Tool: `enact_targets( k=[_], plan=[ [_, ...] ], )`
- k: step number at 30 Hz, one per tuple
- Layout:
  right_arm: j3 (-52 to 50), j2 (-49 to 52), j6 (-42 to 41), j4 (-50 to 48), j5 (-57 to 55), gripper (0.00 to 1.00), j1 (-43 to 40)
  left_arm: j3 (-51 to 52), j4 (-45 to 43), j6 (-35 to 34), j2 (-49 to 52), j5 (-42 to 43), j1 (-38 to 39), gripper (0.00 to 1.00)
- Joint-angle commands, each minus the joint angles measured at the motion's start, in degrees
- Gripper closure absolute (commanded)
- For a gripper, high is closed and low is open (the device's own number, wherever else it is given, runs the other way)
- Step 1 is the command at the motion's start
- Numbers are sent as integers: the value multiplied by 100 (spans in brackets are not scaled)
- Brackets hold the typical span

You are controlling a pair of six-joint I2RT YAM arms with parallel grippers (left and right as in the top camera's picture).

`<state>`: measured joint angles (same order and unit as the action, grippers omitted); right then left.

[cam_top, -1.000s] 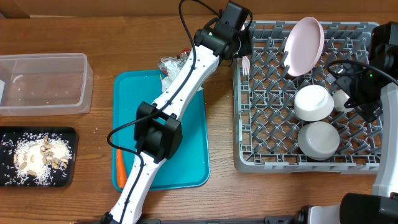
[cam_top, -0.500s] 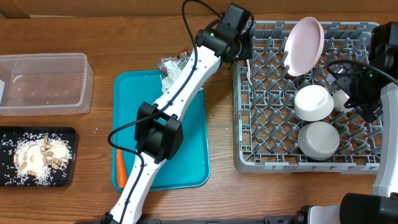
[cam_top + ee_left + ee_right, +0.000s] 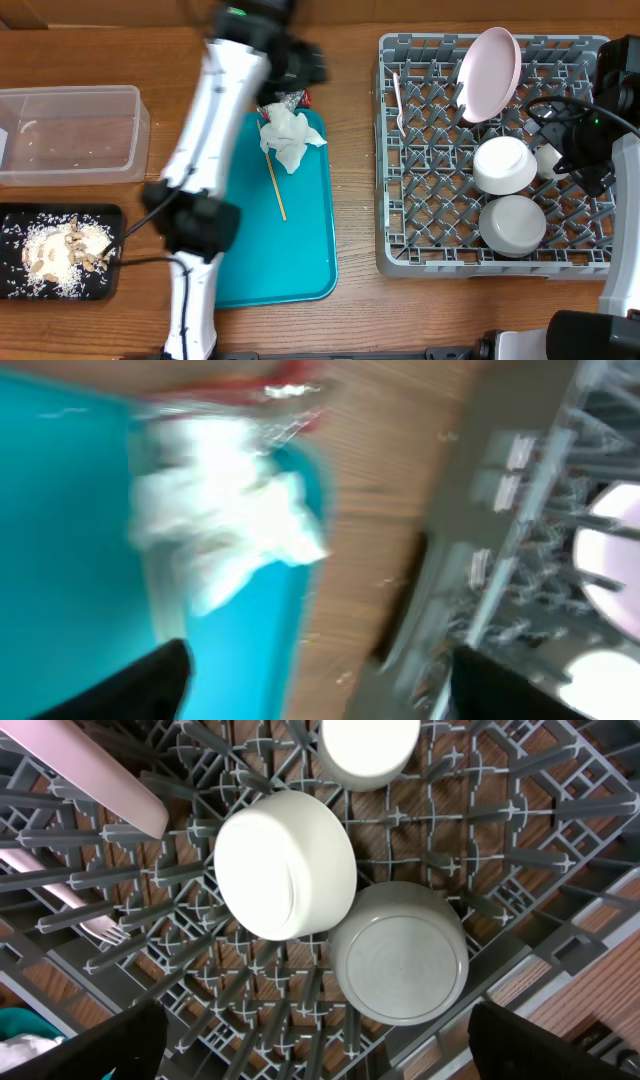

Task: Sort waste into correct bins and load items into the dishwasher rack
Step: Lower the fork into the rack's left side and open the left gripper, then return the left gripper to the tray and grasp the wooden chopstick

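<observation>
White napkin [image 3: 220,525], ahead of spread left jaws, untouched

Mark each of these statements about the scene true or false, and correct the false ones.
1. The white fork lies in the dishwasher rack. True.
2. The crumpled napkin is in the dishwasher rack. False: it lies on the teal tray.
3. Two white bowls sit in the dishwasher rack. True.
4. The food scraps lie on the teal tray. False: they are in the black tray.
</observation>
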<state>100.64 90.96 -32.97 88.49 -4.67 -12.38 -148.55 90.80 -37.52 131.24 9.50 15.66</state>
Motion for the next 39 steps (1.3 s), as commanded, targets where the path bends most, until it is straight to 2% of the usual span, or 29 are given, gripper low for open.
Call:
enact_targets(
  k=[1, 2, 3, 7, 15, 22, 26, 39],
  plan=[
    [-22, -17, 11, -17, 11, 0, -17, -96, 603, 140, -181, -387, -188, 30],
    [-22, -17, 11, -17, 11, 0, -17, -7, 601, 494, -160, -354, -227, 35],
    [-22, -17, 13, -17, 11, 0, -17, 105, 601, 680, -160, -295, -236, 35],
    [-22, -17, 13, -17, 11, 0, -17, 787, 601, 664, -149, -297, -197, 32],
    [-22, -17, 13, -17, 11, 0, -17, 2205, 133, 739, -149, -367, -149, 32],
    [-22, -17, 13, -17, 11, 0, -17, 3303, -557, 1095, -149, -374, -157, 34],
    [-22, -17, 13, -17, 11, 0, -17, 3825, -1043, 1318, -149, -369, -177, 32],
    [-22, -17, 13, -20, 11, 0, -17, 5042, -2430, 1285, -146, -369, -181, 34]
  ],
)
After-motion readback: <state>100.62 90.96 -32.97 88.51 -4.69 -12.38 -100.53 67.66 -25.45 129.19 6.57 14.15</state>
